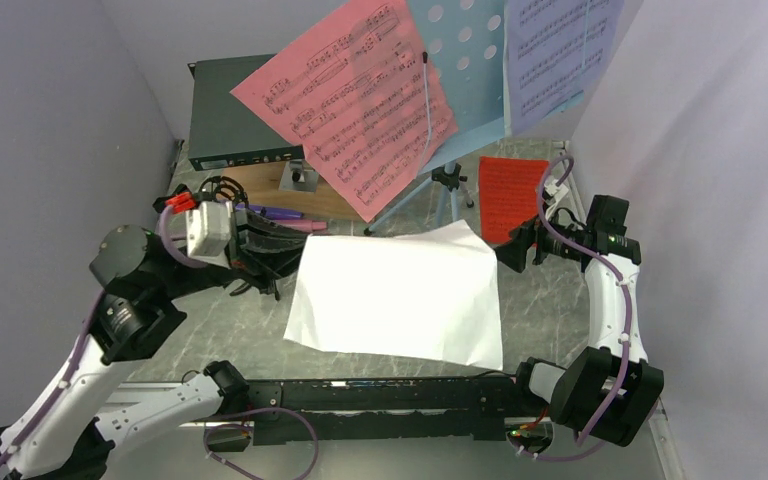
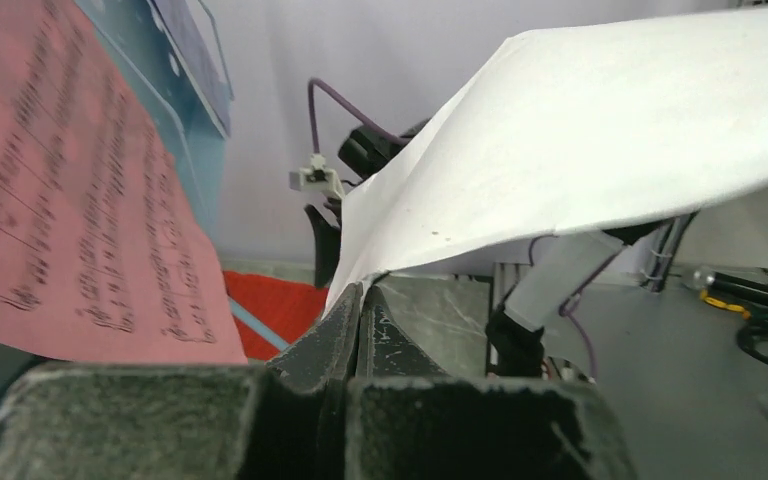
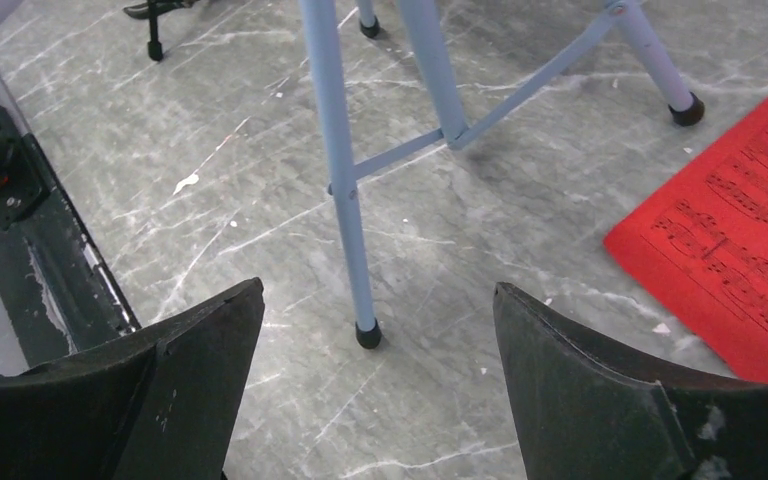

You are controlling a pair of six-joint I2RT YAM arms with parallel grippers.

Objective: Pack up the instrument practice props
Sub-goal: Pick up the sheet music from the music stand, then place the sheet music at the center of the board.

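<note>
My left gripper (image 1: 285, 258) is shut on the left edge of the white music sheet (image 1: 395, 295) and holds it lifted over the table; the pinch shows in the left wrist view (image 2: 360, 292), with the sheet (image 2: 600, 140) arching away. My right gripper (image 1: 508, 250) is open and empty by the sheet's right edge. In the right wrist view it (image 3: 378, 295) hovers over a leg of the light-blue music tripod (image 3: 345, 180). The tripod (image 1: 465, 70) carries a pink sheet (image 1: 360, 100) and a lavender sheet (image 1: 560, 55). A red sheet (image 1: 513, 195) lies flat on the table.
A purple recorder (image 1: 280, 212) and a pink one (image 1: 305, 226) lie by the brown board (image 1: 290, 195). The dark green rack box (image 1: 235, 110) stands at the back left. A small black joint of its tripod shows under the music stand. Walls close in on both sides.
</note>
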